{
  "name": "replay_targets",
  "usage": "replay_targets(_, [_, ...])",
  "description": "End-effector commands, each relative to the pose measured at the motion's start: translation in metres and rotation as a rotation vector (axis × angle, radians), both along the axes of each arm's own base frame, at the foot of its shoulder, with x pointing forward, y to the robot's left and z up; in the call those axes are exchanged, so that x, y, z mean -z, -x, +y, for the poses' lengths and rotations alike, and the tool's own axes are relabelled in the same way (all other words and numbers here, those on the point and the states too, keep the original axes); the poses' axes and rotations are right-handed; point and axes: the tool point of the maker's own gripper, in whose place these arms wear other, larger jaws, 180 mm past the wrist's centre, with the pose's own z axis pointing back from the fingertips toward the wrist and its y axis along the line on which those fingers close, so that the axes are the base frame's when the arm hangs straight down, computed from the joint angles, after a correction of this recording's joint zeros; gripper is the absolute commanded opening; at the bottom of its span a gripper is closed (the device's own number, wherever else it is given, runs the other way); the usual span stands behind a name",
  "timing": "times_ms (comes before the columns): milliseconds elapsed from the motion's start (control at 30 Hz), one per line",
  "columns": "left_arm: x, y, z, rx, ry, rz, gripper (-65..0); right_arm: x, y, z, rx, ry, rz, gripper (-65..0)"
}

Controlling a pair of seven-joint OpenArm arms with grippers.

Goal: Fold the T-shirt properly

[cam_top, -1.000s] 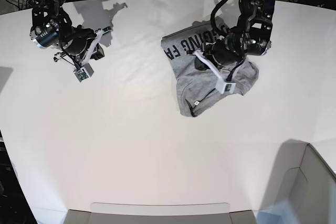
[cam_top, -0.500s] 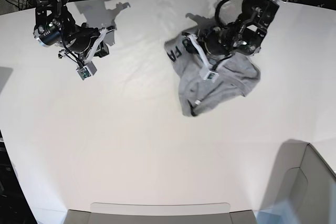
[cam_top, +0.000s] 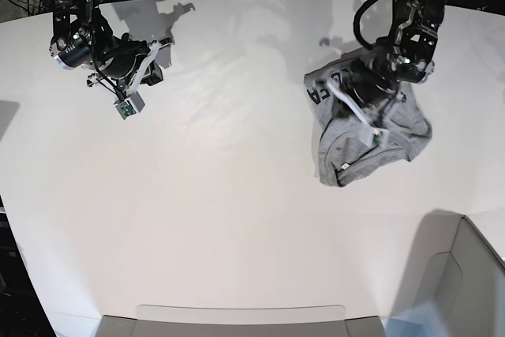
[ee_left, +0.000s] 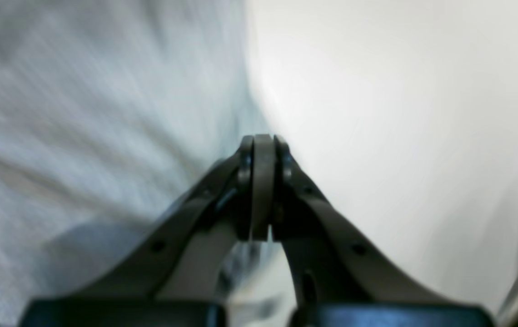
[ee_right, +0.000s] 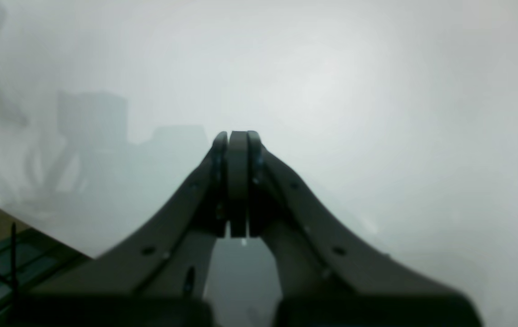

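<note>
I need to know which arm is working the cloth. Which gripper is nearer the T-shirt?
Left. The left gripper is over the crumpled T-shirt; the right gripper is far off across the table.

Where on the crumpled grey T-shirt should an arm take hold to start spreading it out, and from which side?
Probably the lower corner of the T-shirt, nearest the camera in the base view. It juts out as a free point onto the bare table, so coming from that open side looks easiest; the bunched middle sits under the left gripper.
</note>
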Motion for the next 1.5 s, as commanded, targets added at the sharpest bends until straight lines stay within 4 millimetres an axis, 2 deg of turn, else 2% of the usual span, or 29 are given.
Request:
replay_targets(0, [-0.009,-0.006,0.007,-0.058,0.020,-0.053,-65.0,-0.009,-0.006,0.000,-0.009,-0.003,-0.038,-65.0])
replay_targets(100, [-0.007,-0.014,0.013,-0.197,0.097,-0.123,-65.0,-0.008,-0.006,0.000,-0.008,-0.004,-0.037,-65.0])
replay_targets(200, [0.013,-0.018,0.018,-0.294,0.128,-0.146,-65.0,-0.008,-0.006,0.000,-0.008,-0.004,-0.037,-65.0])
replay_targets(300, [0.050,-0.012,0.028,-0.372,0.116,-0.125,-65.0,-0.009,-0.007,0.000,-0.008,-0.004,-0.038,-65.0])
replay_targets(400, [0.089,0.005,0.041,-0.423,0.079,-0.058,-65.0,-0.009,-0.007,0.000,-0.008,-0.004,-0.038,-65.0])
replay_targets(533, [0.143,0.038,0.069,-0.481,0.003,0.067,-65.0,-0.008,-0.007,0.000,-0.008,-0.003,-0.037,-65.0])
replay_targets(600, [0.159,0.054,0.096,-0.484,-0.064,0.111,-65.0,-0.008,-0.007,0.000,-0.008,-0.003,-0.037,-65.0])
replay_targets(700, [0.169,0.071,0.134,-0.494,-0.151,0.143,-65.0,-0.009,-0.008,0.000,-0.008,-0.003,-0.040,-65.0])
replay_targets(800, [0.168,0.080,0.169,-0.480,-0.221,0.150,-65.0,-0.009,-0.008,0.000,-0.008,-0.003,-0.041,-65.0])
replay_targets(933, [0.164,0.075,0.164,-0.390,-0.179,0.126,-65.0,-0.012,-0.011,0.002,-0.007,-0.014,-0.053,-65.0])
replay_targets(1100, [0.160,0.070,0.161,-0.378,-0.171,0.109,-65.0,-0.021,-0.022,0.012,0.001,-0.047,-0.093,-65.0])
replay_targets(1267, [0.130,0.045,0.140,-0.328,-0.143,0.005,-65.0,-0.041,-0.035,0.020,0.004,-0.095,-0.207,-65.0])
replay_targets(1367, [0.106,0.030,0.131,-0.308,-0.126,-0.073,-65.0,-0.054,-0.043,0.025,0.006,-0.123,-0.279,-65.0])
replay_targets(1400, [0.096,0.025,0.130,-0.309,-0.123,-0.104,-65.0,-0.058,-0.045,0.026,0.007,-0.130,-0.297,-65.0])
replay_targets(1467, [0.070,0.011,0.143,-0.345,-0.129,-0.193,-65.0,-0.065,-0.049,0.028,0.008,-0.144,-0.331,-65.0])
